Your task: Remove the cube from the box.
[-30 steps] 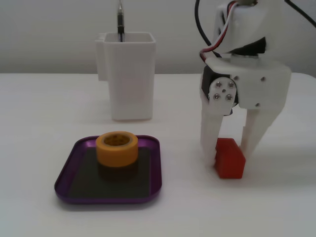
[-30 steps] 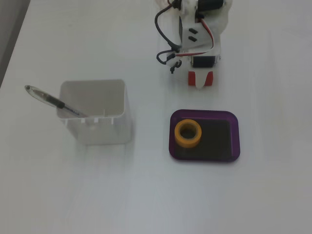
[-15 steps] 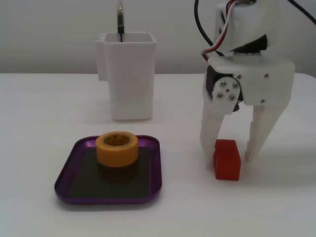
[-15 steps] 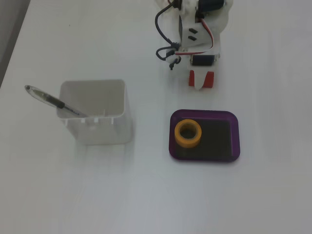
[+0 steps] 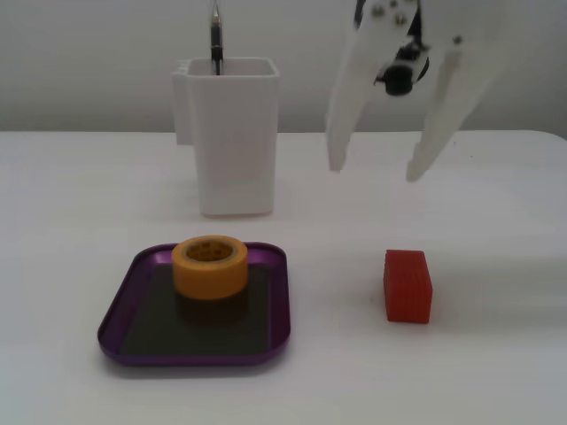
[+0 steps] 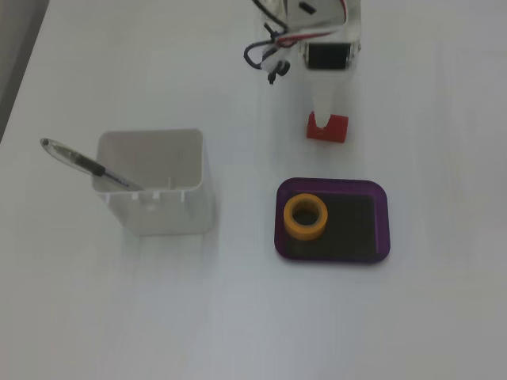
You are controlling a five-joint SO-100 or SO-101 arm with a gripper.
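1. Cube lies flat on the white table, outside the box, well to its right in a fixed view; nothing touches it.
2. Gripper hangs above the cube, 2 white fingers spread wide, holding nothing.
3. Box carries 1 yellow tape roll at its far left part.
4. White container stands beyond the box, a pen leaning inside.
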